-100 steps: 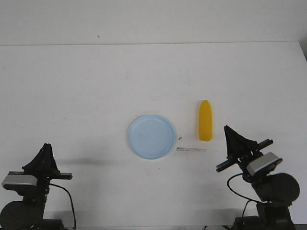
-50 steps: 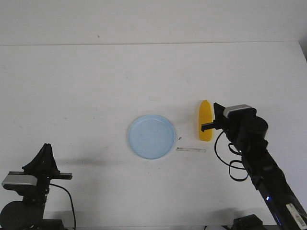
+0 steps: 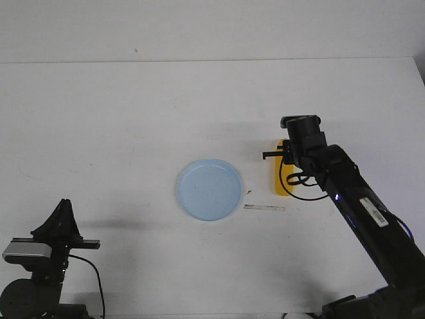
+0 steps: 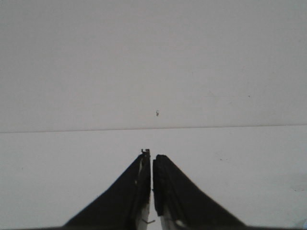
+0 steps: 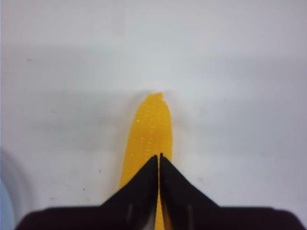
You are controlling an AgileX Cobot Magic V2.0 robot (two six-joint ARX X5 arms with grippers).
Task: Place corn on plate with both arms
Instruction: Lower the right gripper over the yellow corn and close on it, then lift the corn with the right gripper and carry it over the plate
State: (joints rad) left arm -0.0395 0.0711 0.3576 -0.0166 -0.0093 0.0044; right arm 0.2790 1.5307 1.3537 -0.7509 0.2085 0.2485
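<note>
You've got the right gripper over the corn, jaws closed, empty — left gripper parked, jaws closed too; plate nearby.

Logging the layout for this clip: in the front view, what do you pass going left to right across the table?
Left gripper → plate → thin strip on the table → corn, with the right gripper above it.

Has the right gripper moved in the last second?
Yes. The right gripper has swung up from the near table edge, out over the corn, right of the plate.
</note>
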